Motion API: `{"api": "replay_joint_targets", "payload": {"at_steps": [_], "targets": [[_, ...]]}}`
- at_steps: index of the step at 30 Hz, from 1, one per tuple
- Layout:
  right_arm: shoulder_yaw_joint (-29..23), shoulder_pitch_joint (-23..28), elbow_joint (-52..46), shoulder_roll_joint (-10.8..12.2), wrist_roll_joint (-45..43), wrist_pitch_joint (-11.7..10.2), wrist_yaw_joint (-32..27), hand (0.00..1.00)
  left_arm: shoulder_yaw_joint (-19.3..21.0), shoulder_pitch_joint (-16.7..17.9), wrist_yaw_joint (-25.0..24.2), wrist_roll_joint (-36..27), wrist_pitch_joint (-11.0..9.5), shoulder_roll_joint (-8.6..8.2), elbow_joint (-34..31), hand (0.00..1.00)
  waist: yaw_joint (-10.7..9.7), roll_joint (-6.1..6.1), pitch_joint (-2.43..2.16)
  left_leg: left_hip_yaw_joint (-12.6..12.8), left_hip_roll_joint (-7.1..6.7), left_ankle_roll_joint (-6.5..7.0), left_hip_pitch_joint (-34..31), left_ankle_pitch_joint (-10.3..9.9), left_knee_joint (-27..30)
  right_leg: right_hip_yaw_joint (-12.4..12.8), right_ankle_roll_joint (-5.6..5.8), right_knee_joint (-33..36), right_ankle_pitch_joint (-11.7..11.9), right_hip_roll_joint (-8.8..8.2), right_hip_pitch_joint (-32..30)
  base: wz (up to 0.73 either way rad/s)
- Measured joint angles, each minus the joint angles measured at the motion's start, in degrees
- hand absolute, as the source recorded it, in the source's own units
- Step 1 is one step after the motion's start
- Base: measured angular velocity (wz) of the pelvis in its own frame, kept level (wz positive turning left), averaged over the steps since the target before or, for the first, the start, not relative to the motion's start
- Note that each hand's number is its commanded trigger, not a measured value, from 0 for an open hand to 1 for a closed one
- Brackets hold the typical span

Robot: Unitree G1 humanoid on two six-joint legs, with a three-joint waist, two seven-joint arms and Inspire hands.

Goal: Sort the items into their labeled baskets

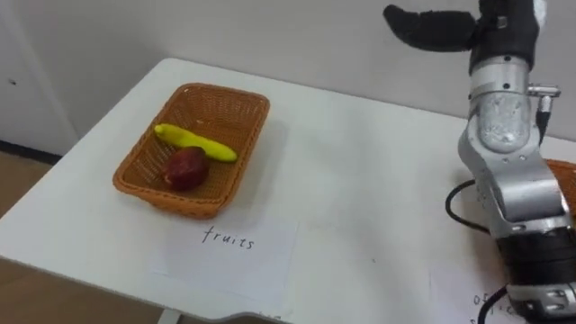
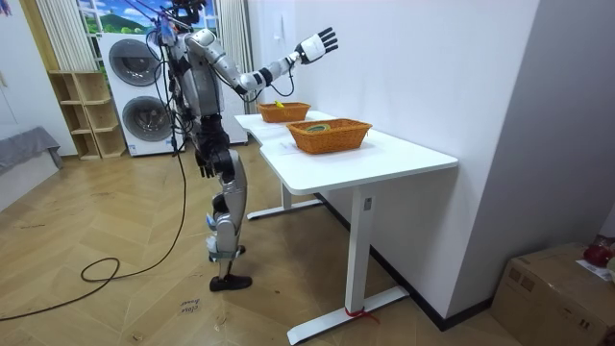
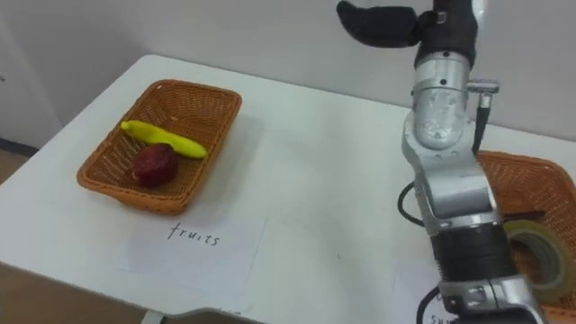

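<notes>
Now | my right hand (image 3: 382, 22) raised, fingers spread, empty | banana (image 1: 196, 142) and apple (image 1: 186, 167) in fruit basket (image 1: 236, 97), tape (image 3: 531, 236) in other basket (image 3: 531, 171) | risk: I lower the arm carelessly, elbow clips that basket's rim

A basket (image 1: 157, 200) sits on the counter (image 1: 360, 180) in the left half of the frame. In it a banana (image 1: 195, 142) lies just behind an apple (image 1: 185, 167). A paper sheet (image 1: 225, 256) lies before that basket. At lower right, a second basket (image 3: 531, 171) holds a tape roll (image 3: 540, 252).
</notes>
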Motion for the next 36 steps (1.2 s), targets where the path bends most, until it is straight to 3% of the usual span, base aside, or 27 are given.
{"api": "replay_joint_targets", "payload": {"at_steps": [4, 7, 12, 14, 21, 26, 32, 36], "targets": [[-1.59, 3.12, -2.54, -1.39, 0.51, -0.7, 0.31, 0.0, -0.01, -0.26, 0.0, 0.93, -0.29, 0.2, 0.1, 0.0, -1.93, 0.3, 0.18, 1.25, 0.42, -0.07, 0.34, -0.08, -0.18, 1.76, -0.12, 0.02, 0.07, 0.37, -0.25, -0.15], [-4.67, 4.59, -3.76, -2.55, 1.94, -0.7, 0.03, 0.0, 0.12, -0.83, -0.02, 0.83, -1.93, 0.26, 1.31, 0.0, -2.81, 0.2, 0.15, 2.62, 0.91, -0.2, 0.5, -0.15, -0.44, 2.95, -0.46, 0.04, 0.3, 0.76, -1.2, -0.21], [-9.67, 7.4, -7.32, -3.21, 1.66, -1.91, -1.98, 0.0, 2.22, -1.2, -0.19, 0.87, -2.52, 0.3, 3.07, 0.0, -5.07, -0.35, -0.2, 4.33, 1.73, -0.63, 0.52, -0.51, -0.76, 3.16, -0.78, -0.02, 0.54, 1.28, -1.76, -0.2], [-11.72, 8.73, -9.07, -4.46, 0.49, -2.07, -3.17, 0.0, 2.49, -1.48, -0.19, 0.86, -2.56, 0.42, 3.06, 0.0, -6.29, -0.47, -0.42, 4.75, 1.87, -0.68, 0.2, -0.56, -0.77, 3.46, -0.83, 0.01, 0.58, 1.41, -2.3, -0.09], [-14.28, 11.47, -12.38, -6.53, 0.5, -2.51, -4.16, 0.0, 2.5, -1.37, -0.19, 0.83, -3.5, 1.53, 3.06, 0.0, -8.34, -0.62, -0.47, 7.52, 2.89, -1.1, 0.79, -0.9, -0.94, 5.62, -1.33, 0.14, 0.97, 2.26, -3.02, -0.21], [-18.4, 15.24, -12.4, -6.6, 5.62, -2.63, -4.47, 0.0, 2.25, -1.18, 0.3, 0.72, -4.2, 1.65, 4.08, 0.0, -10.7, -0.43, -0.23, 7.74, 3.1, -1.17, 0.99, -1.33, -0.96, 6.13, -1.39, 0.1, 1.01, 2.5, -2.83, -0.04], [-26.2, 21.31, -12.4, -6.58, 16.17, -2.72, -7.04, 0.0, 2.88, -0.13, 0.34, 0.79, -4.16, 1.64, 4.4, 0.0, -11.9, 0.07, -0.04, 8.71, 3.47, -1.23, 0.98, -1.51, -0.95, 6.44, -1.46, -0.1, 1.05, 2.7, -3.31, -0.07], [-28.48, 25.28, -12.21, -6.53, 20.07, -2.86, -10.58, 0.0, 4.61, 0.59, 1.33, 0.81, -4.14, 1.62, 4.38, 0.0, -12.5, -0.04, 0.07, 9.42, 3.72, -1.54, 1.14, -1.7, -0.96, 7.42, -1.51, -0.21, 1.03, 3.18, -3.5, -0.13]]}}
